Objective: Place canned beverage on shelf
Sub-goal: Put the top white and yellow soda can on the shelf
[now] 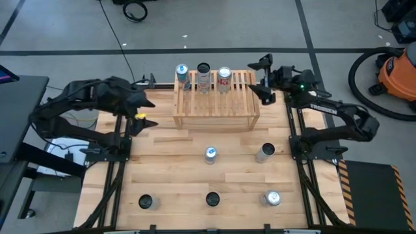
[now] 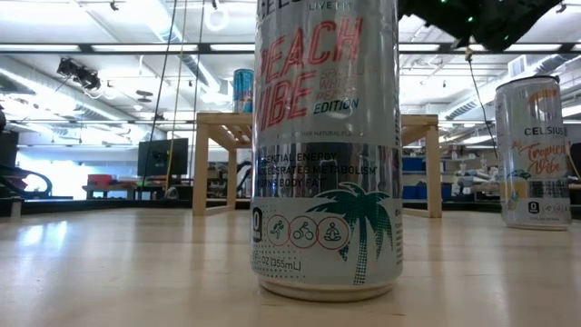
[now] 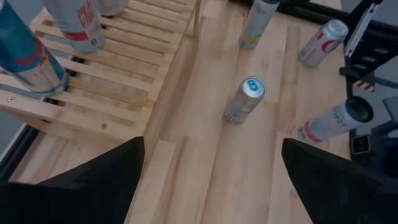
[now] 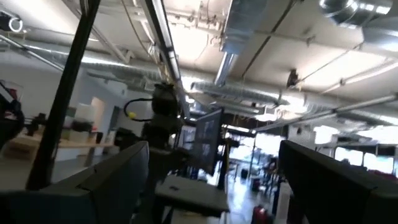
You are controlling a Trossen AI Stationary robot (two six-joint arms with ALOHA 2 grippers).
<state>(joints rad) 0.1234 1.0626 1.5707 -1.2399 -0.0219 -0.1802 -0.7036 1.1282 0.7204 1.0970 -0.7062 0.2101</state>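
The shelf (image 1: 216, 97), a low slatted light-wood rack, stands at the table's far middle. Three cans stand on its slats: a blue one (image 1: 182, 75), a dark-topped one (image 1: 203, 76) and a red-and-silver one (image 1: 224, 78). Several more cans stand on the plank table, among them a blue-topped can (image 1: 210, 155) and a silver can (image 1: 264, 152). My left gripper (image 1: 148, 112) hovers open just left of the shelf, raised and slanting down. My right gripper (image 1: 260, 81) hovers open at the shelf's far right corner, tilted upward; its wrist view shows only the ceiling and the room beyond.
Three cans (image 1: 145, 202) (image 1: 212, 199) (image 1: 272, 197) line the near edge; the middle one fills the low view (image 2: 327, 145). In the left wrist view the shelf (image 3: 112, 74) lies beside a can (image 3: 245, 99) on bare planks. Arm frames flank both table sides.
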